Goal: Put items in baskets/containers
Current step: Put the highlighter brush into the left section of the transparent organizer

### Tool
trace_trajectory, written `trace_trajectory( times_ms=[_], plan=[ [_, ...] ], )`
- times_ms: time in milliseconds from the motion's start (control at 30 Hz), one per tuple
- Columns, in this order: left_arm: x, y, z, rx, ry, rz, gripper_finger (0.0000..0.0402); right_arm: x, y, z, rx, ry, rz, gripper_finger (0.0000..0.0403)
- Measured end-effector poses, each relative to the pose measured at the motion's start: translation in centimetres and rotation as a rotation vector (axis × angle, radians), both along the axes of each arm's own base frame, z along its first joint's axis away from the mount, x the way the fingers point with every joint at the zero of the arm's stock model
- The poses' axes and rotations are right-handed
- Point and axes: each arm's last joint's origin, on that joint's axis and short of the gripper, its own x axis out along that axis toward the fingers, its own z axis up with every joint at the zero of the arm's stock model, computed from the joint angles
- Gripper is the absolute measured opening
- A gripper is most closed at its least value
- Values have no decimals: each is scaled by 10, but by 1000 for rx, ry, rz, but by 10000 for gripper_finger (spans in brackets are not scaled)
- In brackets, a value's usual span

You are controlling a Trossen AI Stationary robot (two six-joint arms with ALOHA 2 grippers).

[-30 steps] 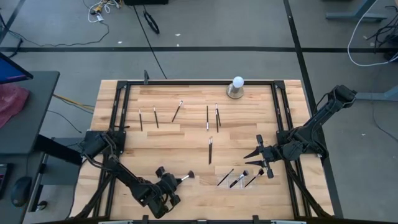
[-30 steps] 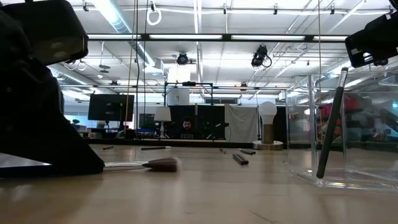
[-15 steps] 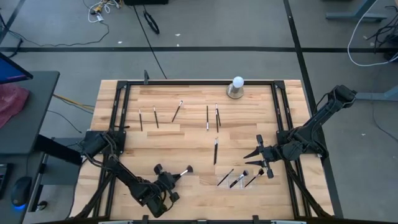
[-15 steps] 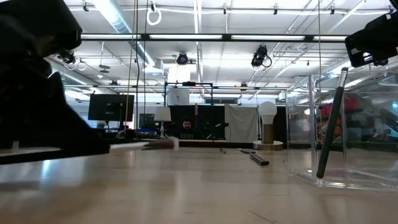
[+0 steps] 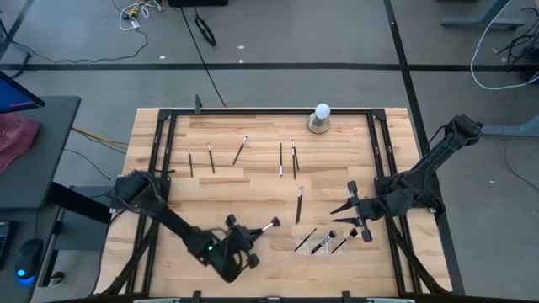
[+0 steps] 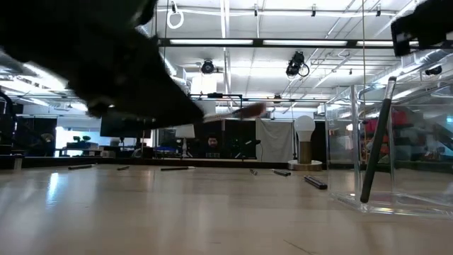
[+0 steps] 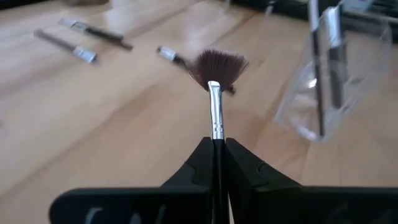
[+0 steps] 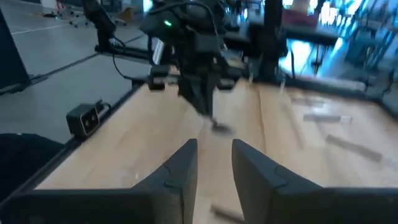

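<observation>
so far approx 3 brushes (image 5: 322, 241) lie in the clear tray (image 5: 313, 250) at the near right of the worktop (image 5: 253, 185), w/ one more just beside it and six or so strewn across the far half. left gripper (image 7: 216, 144) is pinching a fan brush (image 7: 217, 79) by the handle, lifted near the tray; right gripper (image 5: 349, 210), fingers apart & empty, waits at the tray's far side. no readable labels or writing.

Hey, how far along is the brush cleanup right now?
Three brushes already lie in the clear tray. The left gripper is shut on a fan brush, lifted off the table and near the tray. Seven brushes are left on the wood, like the one just beyond the tray. The right gripper waits open beside the tray.
</observation>
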Motion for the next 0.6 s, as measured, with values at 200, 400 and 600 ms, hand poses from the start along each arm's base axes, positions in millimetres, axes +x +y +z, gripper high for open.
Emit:
trace_trajectory(
  times_ms=[200, 400, 600],
  plan=[
    [32, 30, 43, -20, -36, -167, 18, 5, 4, 35, -169, 26, 29, 106],
    [63, 71, 73, -93, -167, -400, 18, 11, 10, 43, -389, 40, 81, 159],
    [79, 104, 79, -183, -227, -525, 18, 27, 22, 24, -682, 54, 60, 224]
  ],
)
